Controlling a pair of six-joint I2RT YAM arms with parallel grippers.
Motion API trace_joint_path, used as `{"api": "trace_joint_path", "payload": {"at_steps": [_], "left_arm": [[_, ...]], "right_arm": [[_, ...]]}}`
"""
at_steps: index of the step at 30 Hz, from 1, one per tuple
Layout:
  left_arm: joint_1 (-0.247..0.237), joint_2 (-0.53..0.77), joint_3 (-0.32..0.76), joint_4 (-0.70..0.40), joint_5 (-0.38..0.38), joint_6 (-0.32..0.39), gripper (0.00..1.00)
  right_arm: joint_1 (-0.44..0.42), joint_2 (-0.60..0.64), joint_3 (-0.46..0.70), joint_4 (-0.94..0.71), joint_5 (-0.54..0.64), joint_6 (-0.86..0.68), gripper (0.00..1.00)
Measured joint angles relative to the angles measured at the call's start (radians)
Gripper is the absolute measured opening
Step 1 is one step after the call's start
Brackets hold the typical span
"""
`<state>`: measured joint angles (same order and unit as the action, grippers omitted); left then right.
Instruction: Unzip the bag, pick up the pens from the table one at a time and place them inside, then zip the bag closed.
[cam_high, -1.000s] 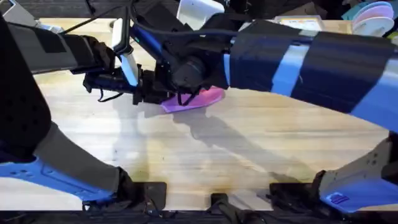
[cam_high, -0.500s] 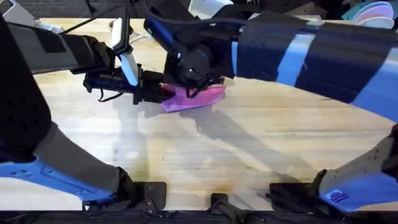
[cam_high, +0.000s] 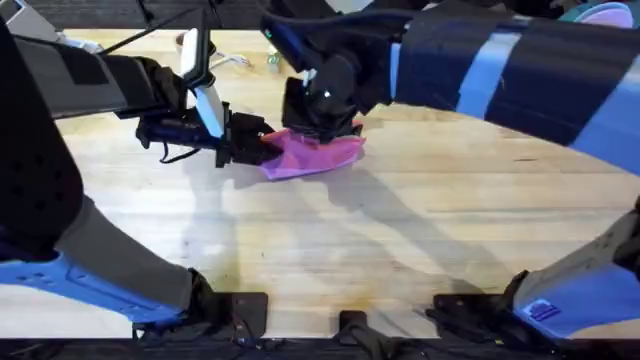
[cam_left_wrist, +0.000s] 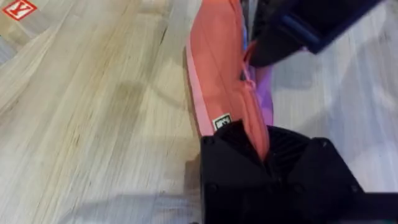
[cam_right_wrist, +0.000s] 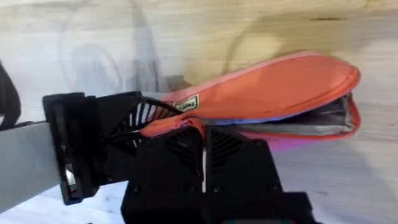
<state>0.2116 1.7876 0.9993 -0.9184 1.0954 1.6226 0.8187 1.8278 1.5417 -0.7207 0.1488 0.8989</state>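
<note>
The pink bag (cam_high: 318, 155) lies on the light wood table (cam_high: 400, 240), left of centre and toward the far side. My left gripper (cam_high: 250, 148) is shut on the bag's left end; in the left wrist view the fabric (cam_left_wrist: 221, 74) runs between its fingers. My right gripper (cam_high: 322, 122) hangs over the bag's top edge, shut on the zipper pull (cam_right_wrist: 195, 124) close to the left gripper (cam_right_wrist: 93, 146). Away from that end, the bag (cam_right_wrist: 273, 87) gapes open along its zipper edge and shows a grey lining. The pens are out of view.
Small loose items (cam_high: 272, 60) and a white object (cam_high: 190, 48) lie near the table's far edge behind the left arm. A stack of plates (cam_high: 605, 12) sits at the far right corner. Bare wood stretches in front of the bag toward the arm bases.
The right gripper has shifted rightward and away from me along the bag's top edge. The left gripper and the bag's left end have stayed put.
</note>
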Motion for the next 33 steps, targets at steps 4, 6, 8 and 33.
{"api": "trace_joint_path", "payload": {"at_steps": [4,6,8,33], "left_arm": [[-0.002,0.000,0.000,0.003,0.000,0.000,0.043],[-0.002,0.000,0.000,0.007,0.000,0.000,0.044],[-0.002,0.000,0.000,0.007,0.000,0.000,0.044],[-0.002,0.000,0.000,0.010,0.019,0.000,0.046]], "right_arm": [[-0.050,0.000,0.000,-0.036,-0.004,-0.028,0.032],[-0.079,0.000,0.000,-0.046,-0.006,-0.041,0.031],[-0.105,0.000,0.000,-0.055,-0.011,-0.052,0.031],[-0.337,0.000,0.000,-0.091,-0.031,-0.160,0.031]]}}
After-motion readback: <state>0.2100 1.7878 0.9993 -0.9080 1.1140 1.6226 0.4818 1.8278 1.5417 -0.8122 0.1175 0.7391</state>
